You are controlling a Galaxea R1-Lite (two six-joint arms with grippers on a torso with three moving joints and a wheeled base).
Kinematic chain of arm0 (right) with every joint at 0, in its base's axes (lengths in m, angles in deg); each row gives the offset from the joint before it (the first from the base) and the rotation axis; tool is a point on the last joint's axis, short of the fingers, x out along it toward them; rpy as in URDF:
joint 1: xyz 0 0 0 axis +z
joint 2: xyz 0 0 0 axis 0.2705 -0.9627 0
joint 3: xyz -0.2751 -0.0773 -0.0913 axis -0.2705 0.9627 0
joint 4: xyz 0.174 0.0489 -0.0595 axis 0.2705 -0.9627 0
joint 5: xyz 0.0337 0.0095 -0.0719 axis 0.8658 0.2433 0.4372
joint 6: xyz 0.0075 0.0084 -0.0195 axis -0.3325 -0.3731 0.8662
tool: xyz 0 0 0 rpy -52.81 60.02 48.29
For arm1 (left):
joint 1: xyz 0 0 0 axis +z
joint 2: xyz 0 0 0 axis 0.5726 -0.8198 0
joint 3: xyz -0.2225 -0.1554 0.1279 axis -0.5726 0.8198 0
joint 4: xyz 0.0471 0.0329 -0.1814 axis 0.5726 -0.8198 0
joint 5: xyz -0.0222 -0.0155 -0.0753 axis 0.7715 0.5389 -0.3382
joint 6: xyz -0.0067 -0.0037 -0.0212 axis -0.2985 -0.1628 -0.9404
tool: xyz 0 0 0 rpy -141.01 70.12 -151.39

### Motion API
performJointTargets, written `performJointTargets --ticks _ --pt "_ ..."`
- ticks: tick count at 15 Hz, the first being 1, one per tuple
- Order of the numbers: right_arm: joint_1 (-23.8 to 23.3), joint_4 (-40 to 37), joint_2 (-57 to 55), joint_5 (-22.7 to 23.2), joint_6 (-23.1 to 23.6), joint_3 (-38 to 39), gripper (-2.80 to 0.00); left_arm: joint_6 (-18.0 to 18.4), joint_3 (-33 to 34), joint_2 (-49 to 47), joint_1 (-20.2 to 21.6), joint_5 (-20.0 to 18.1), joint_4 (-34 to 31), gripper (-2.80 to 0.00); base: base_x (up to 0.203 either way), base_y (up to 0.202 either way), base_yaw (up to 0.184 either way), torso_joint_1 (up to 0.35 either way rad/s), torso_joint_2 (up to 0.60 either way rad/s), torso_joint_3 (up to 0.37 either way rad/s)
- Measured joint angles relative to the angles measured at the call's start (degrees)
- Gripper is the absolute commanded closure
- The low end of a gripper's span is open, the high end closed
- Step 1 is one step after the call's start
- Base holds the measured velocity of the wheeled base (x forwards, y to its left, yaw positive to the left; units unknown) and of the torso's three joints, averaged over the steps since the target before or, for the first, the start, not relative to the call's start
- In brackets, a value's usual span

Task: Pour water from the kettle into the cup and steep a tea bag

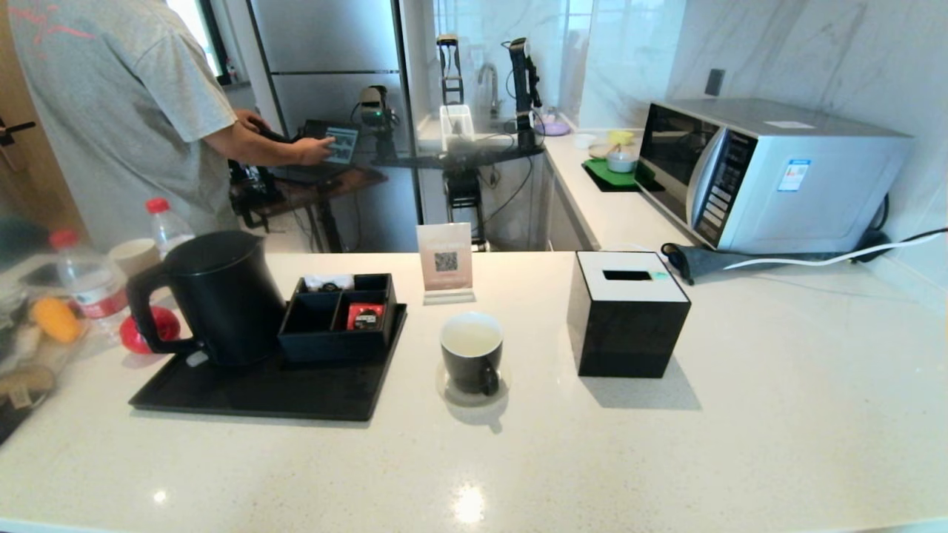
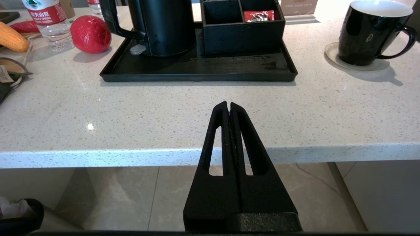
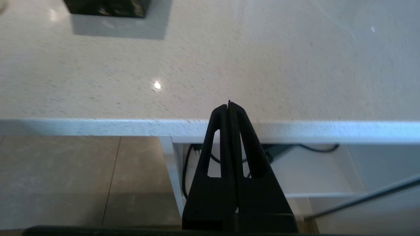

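The black kettle (image 1: 218, 296) (image 2: 164, 26) stands on a black tray (image 1: 244, 389) (image 2: 197, 67) at the counter's left, handle toward the left. The black cup (image 1: 472, 352) (image 2: 369, 31), white inside, sits on a saucer at mid-counter, right of the tray. A red tea bag packet (image 1: 365, 316) (image 2: 259, 15) lies in a black compartment box on the tray. No water shows. My left gripper (image 2: 229, 104) is shut and empty, low at the counter's front edge, short of the tray. My right gripper (image 3: 229, 105) is shut and empty at the front edge farther right. Neither arm shows in the head view.
A black tissue box (image 1: 628, 311) stands right of the cup. Behind it sits a microwave (image 1: 763, 174). A QR sign (image 1: 446, 260) is behind the cup. Red-capped bottles (image 1: 90, 281), a red ball (image 1: 152, 328) and corn (image 2: 11, 39) crowd the left end. A person (image 1: 126, 111) stands beyond.
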Motion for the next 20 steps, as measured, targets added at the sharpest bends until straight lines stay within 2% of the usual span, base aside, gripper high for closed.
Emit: performJointTargets --ticks 5,13,17,20 --pt "0.0 -2.3 0.3 -0.4 -2.4 0.0 0.0 0.0 0.0 0.0 0.0 0.0 0.0 0.0 0.0 0.0 0.0 0.0 0.0 0.0" --pt "0.1 -2.4 0.3 -0.4 -2.7 0.0 0.0 0.0 0.0 0.0 0.0 0.0 0.0 0.0 0.0 0.0 0.0 0.0 0.0 0.0" --pt "4.8 -2.3 3.6 -0.2 -2.9 0.0 0.0 0.0 0.0 0.0 0.0 0.0 0.0 0.0 0.0 0.0 0.0 0.0 0.0 0.0" --pt "5.3 -2.3 9.5 -0.1 -2.8 0.0 0.0 0.0 0.0 0.0 0.0 0.0 0.0 0.0 0.0 0.0 0.0 0.0 0.0 0.0"
